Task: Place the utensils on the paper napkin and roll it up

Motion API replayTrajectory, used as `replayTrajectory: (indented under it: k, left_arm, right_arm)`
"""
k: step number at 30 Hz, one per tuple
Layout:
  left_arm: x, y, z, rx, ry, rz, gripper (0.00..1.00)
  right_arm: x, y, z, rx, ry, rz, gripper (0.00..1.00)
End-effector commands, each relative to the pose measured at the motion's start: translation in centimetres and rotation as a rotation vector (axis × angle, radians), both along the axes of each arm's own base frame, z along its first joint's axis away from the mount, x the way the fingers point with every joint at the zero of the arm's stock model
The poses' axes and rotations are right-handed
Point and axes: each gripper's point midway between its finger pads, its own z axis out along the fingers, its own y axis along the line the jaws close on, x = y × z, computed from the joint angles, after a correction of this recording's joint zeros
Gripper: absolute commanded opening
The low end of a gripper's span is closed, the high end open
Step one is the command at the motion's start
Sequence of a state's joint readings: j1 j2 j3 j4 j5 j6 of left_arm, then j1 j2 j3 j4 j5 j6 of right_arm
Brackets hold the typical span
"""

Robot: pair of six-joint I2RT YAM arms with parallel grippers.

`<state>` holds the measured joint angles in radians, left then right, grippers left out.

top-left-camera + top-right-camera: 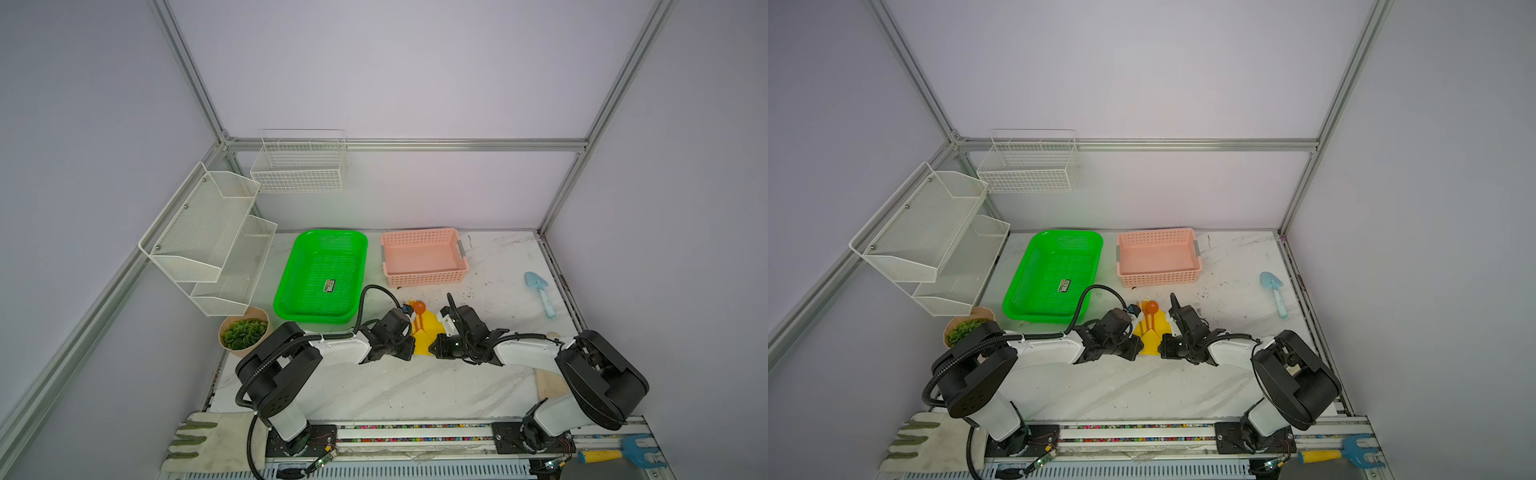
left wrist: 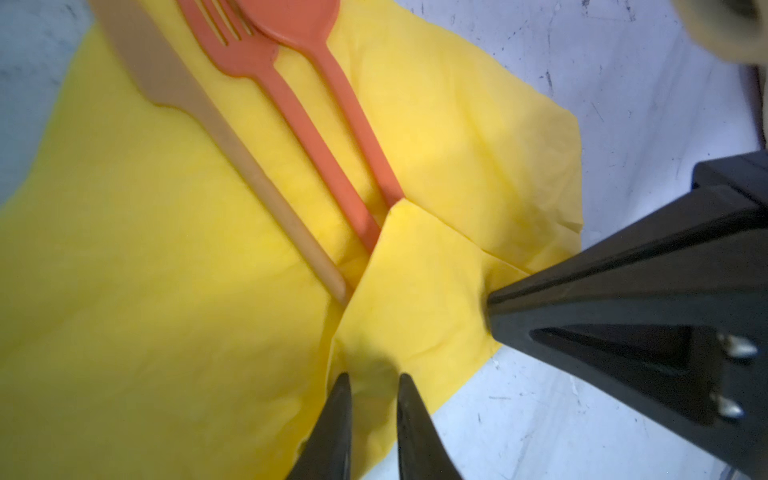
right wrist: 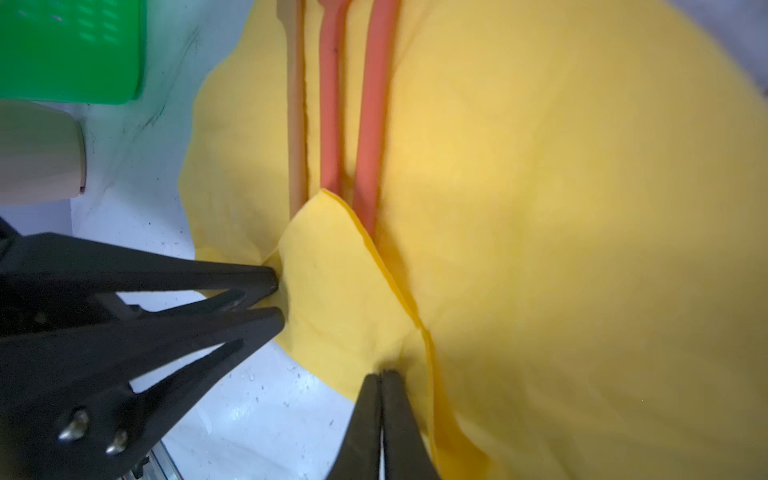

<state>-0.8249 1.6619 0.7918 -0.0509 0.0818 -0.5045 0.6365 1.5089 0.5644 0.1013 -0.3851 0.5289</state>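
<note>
Top views show illegible label [image 1: 330,286] in green basket [image 1: 328,233] near paper napkin [image 1: 432,329].

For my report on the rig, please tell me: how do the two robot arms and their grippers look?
The left arm and right arm have white link shells and black joint housings. A black ribbed cable hose loops over the left arm. The left gripper and right gripper have slim black tapered fingers with silver screws.

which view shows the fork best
The left wrist view: the fork lies close up on the napkin, tines and most of the handle visible. The right wrist view shows only its handle; both top views show it tiny beside the spoon.
</note>
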Motion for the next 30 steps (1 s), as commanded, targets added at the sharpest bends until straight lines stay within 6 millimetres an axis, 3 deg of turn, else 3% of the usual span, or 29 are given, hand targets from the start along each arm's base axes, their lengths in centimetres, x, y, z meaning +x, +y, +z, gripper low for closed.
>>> replayTrajectory:
  k: [1, 8, 15, 19, 22, 26, 27, 28, 30]
  left_arm:
    - [-0.9, 1.6, -0.6, 0.039, 0.016, 0.004, 0.22]
    - [-1.0, 2.2, -0.6, 0.05, 0.012, 0.013, 0.22]
    - [-1.0, 2.7, -0.5, 0.058, 0.014, 0.018, 0.22]
    - [-0.6, 3.9, -0.1, 0.1, 0.001, 0.04, 0.21]
    - [0.2, 3.5, 2.8, 0.072, -0.043, 0.037, 0.22]
    - [1.9, 1.6, 10.0, -0.038, -0.154, 0.034, 0.22]
    - [2.2, 1.1, 11.0, -0.061, -0.167, 0.033, 0.22]
    - [2.4, 0.6, 13.7, -0.122, -0.212, 0.03, 0.23]
    - [2.2, -1.0, 15.4, -0.194, -0.236, -0.013, 0.23]
  right_arm:
    - [-0.3, -1.6, -1.8, -0.054, 0.025, -0.014, 0.09]
    - [0.0, -3.6, -2.3, -0.074, 0.047, -0.071, 0.09]
    - [0.2, -2.9, -1.8, -0.046, 0.042, -0.049, 0.09]
    - [0.2, -2.8, -2.0, -0.04, 0.047, -0.048, 0.09]
    - [0.2, -2.7, -2.0, -0.036, 0.05, -0.044, 0.09]
    - [0.3, -2.6, -1.7, -0.029, 0.047, -0.044, 0.09]
    - [0.3, -2.6, -1.7, -0.029, 0.047, -0.044, 0.09]
    - [0.3, -2.6, -1.7, -0.029, 0.047, -0.044, 0.09]
    - [0.3, -2.5, -1.8, -0.027, 0.05, -0.045, 0.09]
